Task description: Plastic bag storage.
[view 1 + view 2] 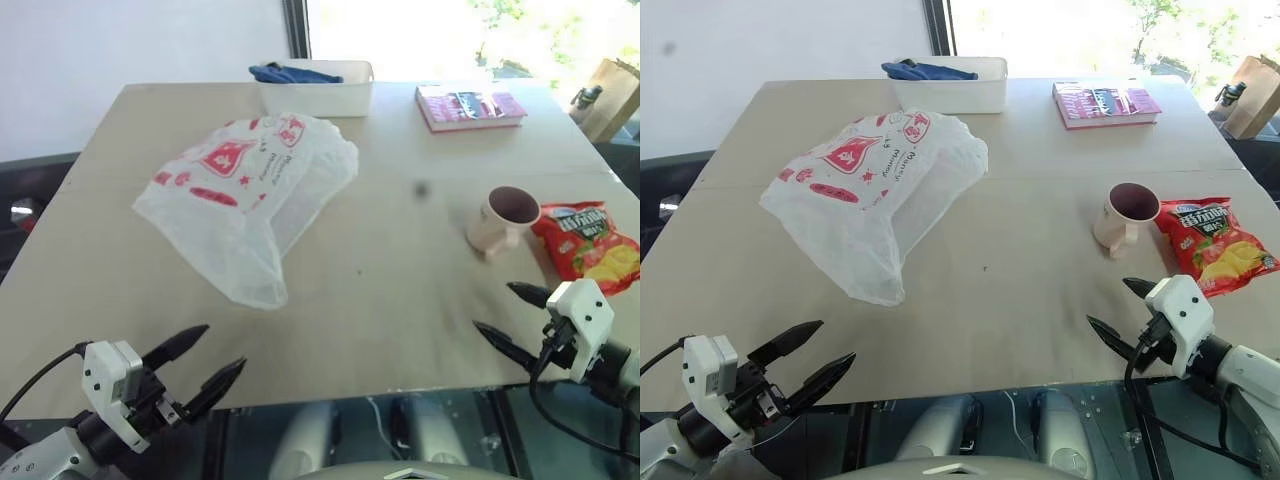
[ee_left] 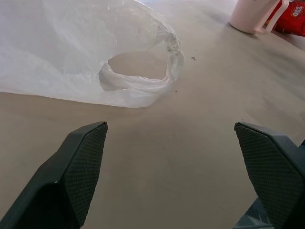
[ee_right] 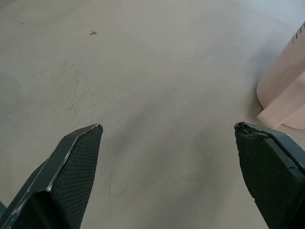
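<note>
- The left gripper [image 1: 210, 355] sits at the near left corner of the table [image 1: 400, 300]; its two black fingers [image 2: 81, 167] are spread wide with nothing between them; it points across the table toward the near end of the bag and stands clear of it.
- The plastic bag [image 1: 245, 190] lies flat and crumpled on the left half of the table; it is translucent white with red shapes and lettering on its far part; in the left wrist view its near end forms a rolled, open loop [image 2: 140, 76] resting on the bare tabletop.
- Behind the bag, at the far edge, stands a white tray [image 1: 318, 92] with a blue cloth [image 1: 290, 73] lying in it; the bag's far corner comes near the tray; whether they touch cannot be told.
- To the right of the tray, also at the far edge, lies a pink book [image 1: 468, 106], flat.
- On the right half stands a pale pink cup [image 1: 505, 220], upright, its handle toward the near side.
- Just beside the cup, further right, lies a red-and-yellow chips packet [image 1: 585, 245].
- The right gripper [image 1: 510, 318] hovers at the near right edge of the table, near the cup but apart from it; its fingers [image 3: 71, 176] are parted wide and hold nothing.
</note>
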Available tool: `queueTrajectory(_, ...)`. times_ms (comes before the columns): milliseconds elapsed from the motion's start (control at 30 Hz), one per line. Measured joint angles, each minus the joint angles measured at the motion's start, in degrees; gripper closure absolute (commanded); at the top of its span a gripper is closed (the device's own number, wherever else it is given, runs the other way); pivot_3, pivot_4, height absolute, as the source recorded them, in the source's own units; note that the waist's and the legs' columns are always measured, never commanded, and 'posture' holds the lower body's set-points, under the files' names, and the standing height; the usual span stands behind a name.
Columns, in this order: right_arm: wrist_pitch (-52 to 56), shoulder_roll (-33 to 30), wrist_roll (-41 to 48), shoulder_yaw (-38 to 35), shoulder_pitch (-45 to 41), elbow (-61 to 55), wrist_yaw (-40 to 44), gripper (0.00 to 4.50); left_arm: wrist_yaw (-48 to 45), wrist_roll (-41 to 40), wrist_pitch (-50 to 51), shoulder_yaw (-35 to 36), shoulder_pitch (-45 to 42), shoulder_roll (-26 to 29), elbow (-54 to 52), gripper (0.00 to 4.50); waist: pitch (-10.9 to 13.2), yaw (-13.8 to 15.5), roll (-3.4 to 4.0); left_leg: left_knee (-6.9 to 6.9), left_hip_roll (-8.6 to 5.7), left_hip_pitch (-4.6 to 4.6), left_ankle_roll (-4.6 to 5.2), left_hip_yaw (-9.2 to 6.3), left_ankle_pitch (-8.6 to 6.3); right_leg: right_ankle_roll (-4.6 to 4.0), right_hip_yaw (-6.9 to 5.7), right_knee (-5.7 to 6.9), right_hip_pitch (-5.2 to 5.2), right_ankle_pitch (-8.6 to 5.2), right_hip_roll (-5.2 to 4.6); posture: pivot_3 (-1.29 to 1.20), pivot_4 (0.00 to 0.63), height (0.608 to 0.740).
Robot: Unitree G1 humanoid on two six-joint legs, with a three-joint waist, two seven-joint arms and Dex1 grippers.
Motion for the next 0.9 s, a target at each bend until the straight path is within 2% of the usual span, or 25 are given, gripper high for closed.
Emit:
queueTrajectory(67,0.32,-0.01,0.13,-0.03,0.03,-0.24,-0.24,0.0,0.21,0.01,0.01,-0.25,-0.63,0.06,0.11,0.04,0.0,0.0,0.0,0.0,0.01,0.01,0.0,0.0,0.0,0.0,0.0,0.0,0.01,-0.01,0.0,0.0,0.15,0.74)
queueTrajectory(400,1.8,0.0,6.24,-0.01,-3.43,-4.33,-1.16,0.0,7.04,-1.53,0.71,-4.4,-14.47,0.22,0.1,0.04,0.03,-0.01,0.08,0.06,0.04,0.13,-0.02,-0.04,0.0,0.0,-0.03,0.01,0.19,0.26,0.11,0.0,0.15,0.74)
queueTrajectory(533,1.8,0.23,10.38,0.0,-7.64,-6.04,-2.04,0.0,14.11,4.9,4.52,-7.87,-19.33,4.14,-1.74,0.04,0.03,0.09,0.07,0.06,0.03,0.17,-0.03,-0.07,0.0,0.02,-0.01,0.02,0.23,0.28,0.18,0.0,0.15,0.74)
queueTrajectory(667,1.64,-1.63,12.84,1.4,-9.34,-8.35,-1.02,0.0,22.52,9.84,13.88,-12.23,-31.25,10.24,-4.68,0.04,0.04,0.98,0.08,0.09,0.02,0.18,-0.06,-0.15,0.02,0.02,-0.18,0.04,0.25,0.29,0.49,0.0,0.15,0.74)
queueTrajectory(800,0.29,-2.17,12.53,2.29,-9.43,-9.44,-0.55,0.0,28.05,13.36,21.65,-17.67,-43.29,12.88,-4.12,0.04,0.04,1.16,0.09,0.08,0.01,0.18,-0.32,-0.1,0.17,0.02,-0.16,0.05,0.24,0.3,0.53,0.0,0.15,0.74)
queueTrajectory(833,-0.69,-2.18,11.99,2.52,-9.34,-9.24,-0.36,0.0,30.06,16.32,25.54,-22.93,-51.0,13.8,-2.83,0.04,0.06,1.56,0.04,0.11,-0.03,0.15,-0.35,-0.19,0.18,0.02,-0.27,0.06,0.26,0.3,0.53,0.0,0.15,0.74)
queueTrajectory(867,-0.9,-2.18,11.81,2.79,-9.5,-9.23,-0.24,0.0,30.71,17.23,26.55,-24.42,-53.35,14.19,-2.57,0.04,0.06,1.52,0.04,0.11,-0.03,0.14,-0.36,-0.19,0.19,0.02,-0.29,0.04,0.24,0.3,0.54,0.0,0.15,0.74)
queueTrajectory(900,-2.42,-2.11,10.83,2.8,-8.64,-9.04,0.2,0.0,33.73,21.65,31.33,-30.65,-61.73,14.19,-0.74,0.04,0.06,1.72,0.03,0.12,-0.09,0.17,-0.36,-0.2,0.19,0.02,-0.28,0.07,0.29,0.3,0.51,0.0,0.15,0.74)
